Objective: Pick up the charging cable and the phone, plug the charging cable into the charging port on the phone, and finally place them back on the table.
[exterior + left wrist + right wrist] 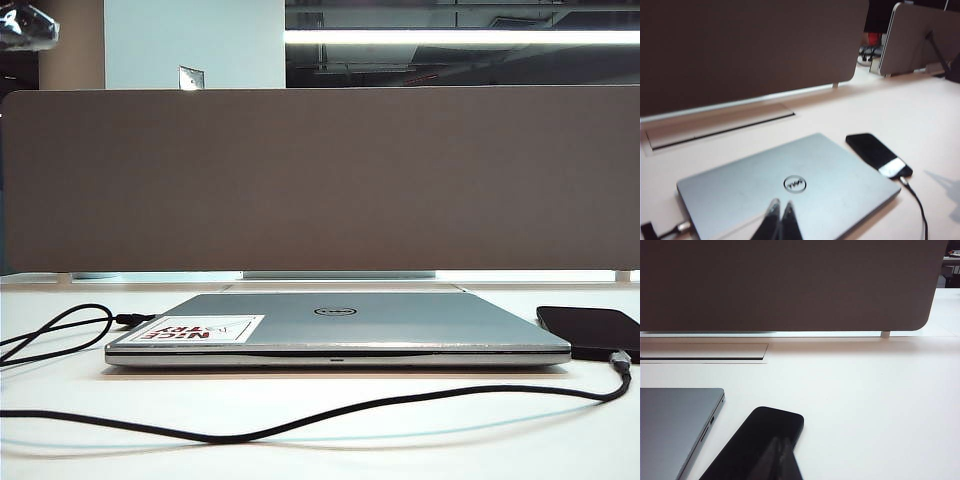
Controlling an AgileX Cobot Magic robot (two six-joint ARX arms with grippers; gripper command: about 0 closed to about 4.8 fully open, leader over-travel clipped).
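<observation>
The phone [592, 331] lies flat on the table [420, 440], just right of the closed laptop [340, 325], its long axis running from near edge to far. Its face is glossy black. The cable [300, 425], thin and black, has its plug seated at the phone's near short edge and trails left across the table in front of the laptop. The left gripper [780, 220] hangs over the laptop lid, fingers pressed together, empty. The right gripper [782, 457] hangs over the phone, fingers likewise together, empty.

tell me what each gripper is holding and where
Nothing. Left gripper is shut, empty, over the laptop; right gripper is shut, empty, over the phone.
</observation>
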